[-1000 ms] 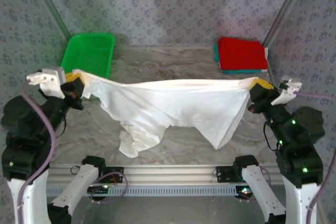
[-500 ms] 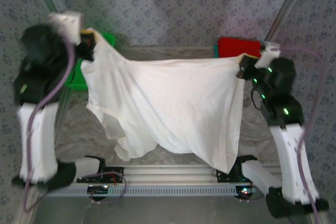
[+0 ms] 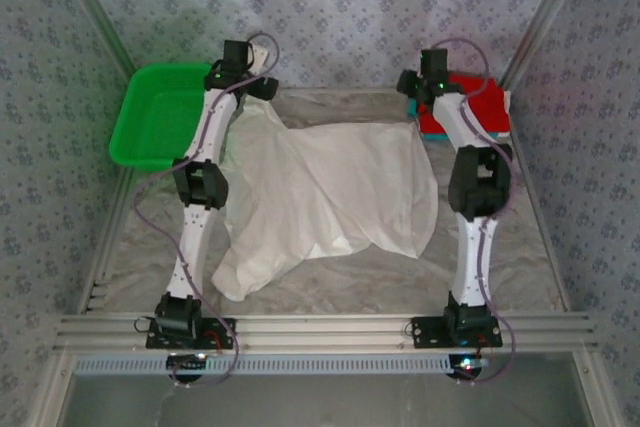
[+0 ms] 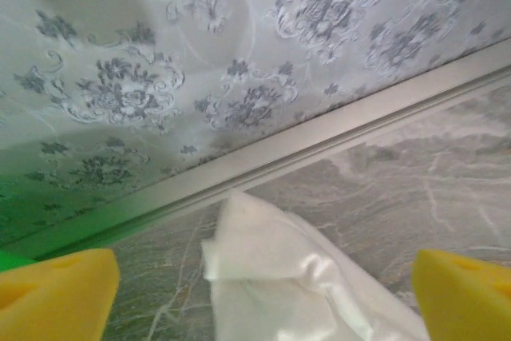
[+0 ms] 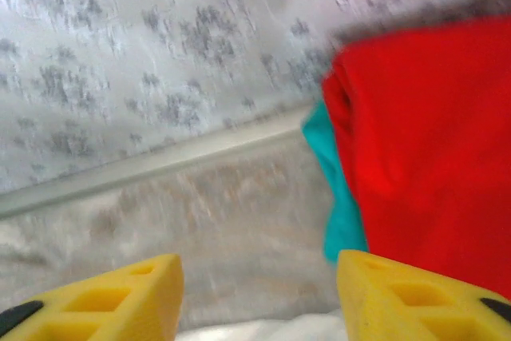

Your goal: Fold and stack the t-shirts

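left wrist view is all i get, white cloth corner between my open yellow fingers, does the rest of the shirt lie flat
observer: Not flat. From the top external view the white t-shirt is spread on the table but rumpled, with its near left part bunched.
operator: is the right gripper open too
observer: Yes. In the right wrist view the right gripper is open, with a sliver of white cloth at the bottom edge under the gap.
operator: where's the stack
observer: In the far right corner. A folded red shirt lies on top of a teal shirt, just beyond the right gripper.
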Robot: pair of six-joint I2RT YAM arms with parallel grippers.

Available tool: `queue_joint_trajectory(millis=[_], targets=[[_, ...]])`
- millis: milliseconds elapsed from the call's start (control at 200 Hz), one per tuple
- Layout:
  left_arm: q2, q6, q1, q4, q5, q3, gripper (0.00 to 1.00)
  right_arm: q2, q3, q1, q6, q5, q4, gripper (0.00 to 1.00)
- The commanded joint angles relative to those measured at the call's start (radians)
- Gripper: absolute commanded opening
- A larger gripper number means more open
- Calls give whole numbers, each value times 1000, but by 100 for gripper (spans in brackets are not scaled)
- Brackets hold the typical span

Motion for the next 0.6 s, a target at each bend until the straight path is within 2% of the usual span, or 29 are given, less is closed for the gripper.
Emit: queue_joint_trajectory(millis=[0,65,115,200,240,280,305,370,420,485,595], targets=[[-281,-50,10,225,22,-59,98,5,285,-2,-3,-80,-145,63],[-367,-77,8,144,62,-79,98,-58,235,6,-34,-96,-133,73],[-416,-103,6,54,75,-83,98,-128,160,10,-32,-99,-132,76],[-494,-155,6,-86,113,-131,92,-299,-116,19,-5,-138,-55,77],[-548,-180,4,-113,152,-213,90,-395,-280,30,5,-149,7,77],[-645,-215,-8,-67,154,-397,91,-489,-442,43,23,-144,69,77],[-736,-229,-21,9,145,-574,91,-544,-532,50,31,-139,93,77],[-1006,-271,-57,335,115,-1078,98,-672,-726,67,34,-122,107,77],[-1168,-350,-64,476,108,-1339,98,-765,-840,72,26,-102,76,76],[-1309,-448,-62,466,91,-1543,98,-873,-969,53,31,-103,4,75],[-1425,-528,-69,319,77,-1768,98,-993,-1104,-8,73,-180,-131,70]])
